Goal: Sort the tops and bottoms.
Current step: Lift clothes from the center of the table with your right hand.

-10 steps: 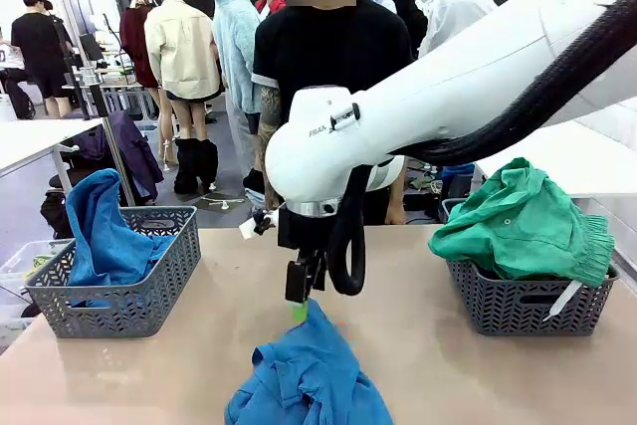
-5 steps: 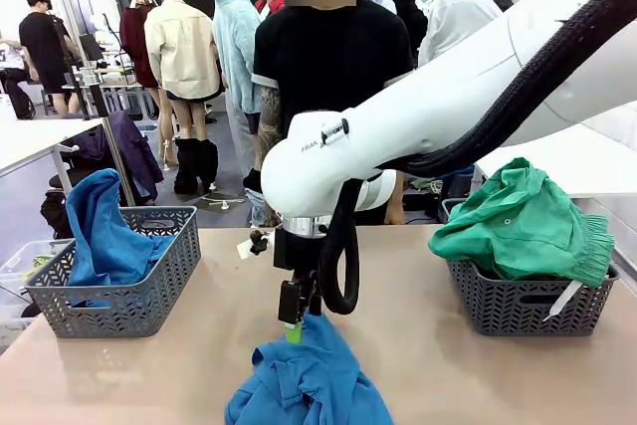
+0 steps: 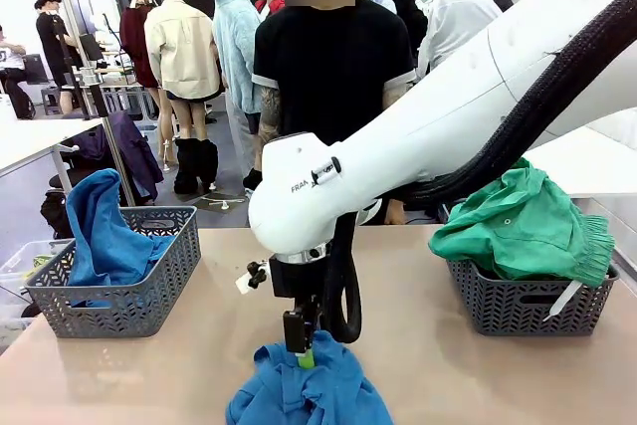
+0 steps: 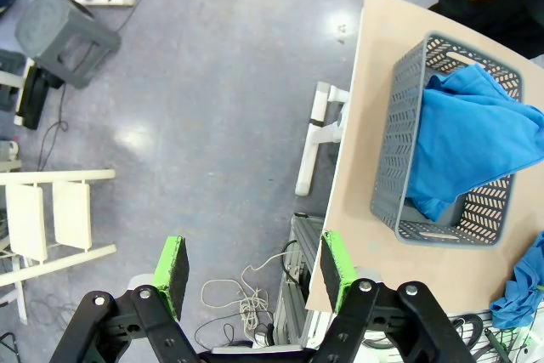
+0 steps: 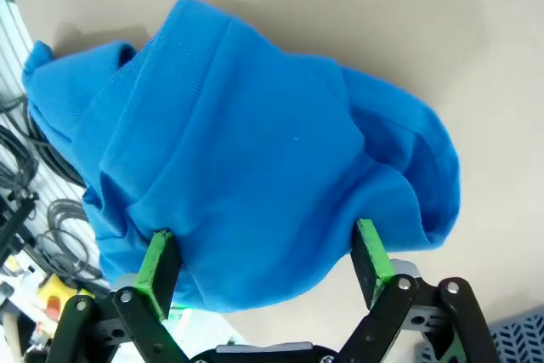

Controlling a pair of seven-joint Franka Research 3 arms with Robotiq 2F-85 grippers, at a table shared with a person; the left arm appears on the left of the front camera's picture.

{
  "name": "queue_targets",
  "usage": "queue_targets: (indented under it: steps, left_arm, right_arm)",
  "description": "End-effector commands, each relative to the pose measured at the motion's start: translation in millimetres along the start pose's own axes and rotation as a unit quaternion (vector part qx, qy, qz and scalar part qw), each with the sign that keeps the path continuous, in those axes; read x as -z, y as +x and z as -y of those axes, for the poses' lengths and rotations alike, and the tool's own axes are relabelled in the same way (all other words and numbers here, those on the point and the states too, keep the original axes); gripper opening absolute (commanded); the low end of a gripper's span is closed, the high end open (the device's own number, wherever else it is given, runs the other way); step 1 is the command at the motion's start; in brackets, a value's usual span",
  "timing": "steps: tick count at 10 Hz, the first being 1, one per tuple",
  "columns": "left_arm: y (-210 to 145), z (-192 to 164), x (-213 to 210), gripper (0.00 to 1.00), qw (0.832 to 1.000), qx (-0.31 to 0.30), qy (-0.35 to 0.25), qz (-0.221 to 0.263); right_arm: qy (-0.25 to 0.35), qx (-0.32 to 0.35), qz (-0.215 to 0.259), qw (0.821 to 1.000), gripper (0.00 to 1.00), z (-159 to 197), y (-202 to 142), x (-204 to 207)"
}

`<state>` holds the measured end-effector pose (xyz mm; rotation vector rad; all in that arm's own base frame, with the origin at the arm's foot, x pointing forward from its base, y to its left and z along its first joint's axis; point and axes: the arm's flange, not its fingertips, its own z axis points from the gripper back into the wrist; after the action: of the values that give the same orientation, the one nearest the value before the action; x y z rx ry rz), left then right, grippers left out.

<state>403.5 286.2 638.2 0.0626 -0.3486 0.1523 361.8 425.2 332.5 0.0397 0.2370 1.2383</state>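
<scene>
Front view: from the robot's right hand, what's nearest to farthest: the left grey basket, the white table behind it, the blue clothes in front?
From the right hand:
1. Blue clothes, right beneath it, front middle.
2. Grey basket, off to the left.
3. White table, far left, beyond the basket.

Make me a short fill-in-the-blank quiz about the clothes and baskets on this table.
The garment in the left basket is ___.
The green garment lies in the basket on the robot's ___.
The right claw stands over the blue garment on the table with jaws ___.
Missing words: blue; right; open.
</scene>
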Motion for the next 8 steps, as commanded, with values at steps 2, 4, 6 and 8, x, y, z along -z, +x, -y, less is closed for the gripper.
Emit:
queue_targets:
  steps: [2,4,6,8]
  left_arm:
    - [-3.1,0.7,-0.7,0.81,1.000,-0.003,0.009,-0.002]
    - [-3.1,0.7,-0.7,0.81,1.000,-0.003,0.009,-0.002]
    - [-3.1,0.7,-0.7,0.81,1.000,-0.003,0.009,-0.002]
    - [-3.1,0.7,-0.7,0.81,1.000,-0.003,0.009,-0.002]
  right_arm:
    - [-0.007,-0.012,-0.007,1.000,0.82,-2.0,5.7,0.7]
    - [-0.007,-0.015,0.000,1.000,0.42,-1.9,1.9,0.0]
    - [-0.007,-0.018,0.000,1.000,0.03,-1.7,0.5,0.0]
    - [-0.007,-0.021,-0.002,1.000,0.00,-1.4,-0.6,0.3]
